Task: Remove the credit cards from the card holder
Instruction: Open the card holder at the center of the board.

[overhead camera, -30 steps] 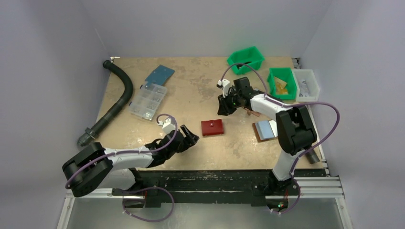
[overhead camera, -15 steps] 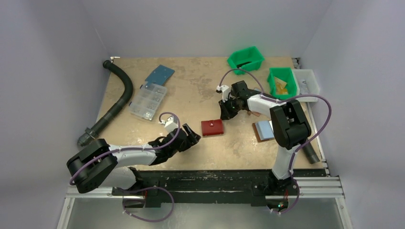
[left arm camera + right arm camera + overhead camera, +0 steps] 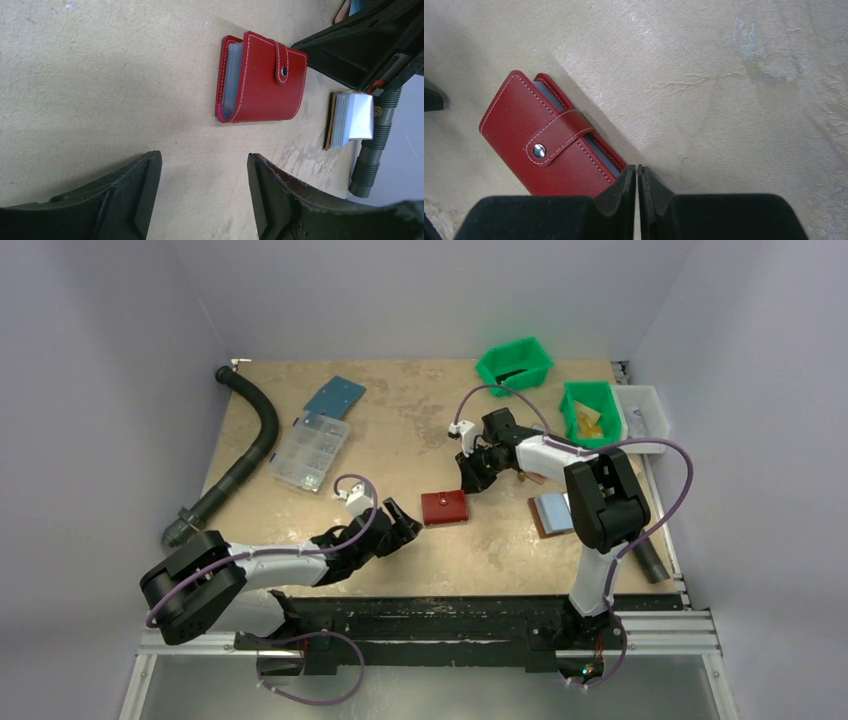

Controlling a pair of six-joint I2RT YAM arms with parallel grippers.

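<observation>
With the card holder (image 3: pixel 444 507) lying snapped shut on the worktop (image 3: pixel 400 420) between our arms, we hold our left fingers (image 3: pixel 261 176) wide and empty just short of it, probably to brace it, and our right fingers (image 3: pixel 629 176), pinched together on nothing, at its edge, probably to pry the strap (image 3: pixel 558 134).

We see a scuffed tan tabletop (image 3: pixel 400 430), boxed in by plain pale grey-lilac walls (image 3: pixel 400 290), softly and evenly lit.
</observation>
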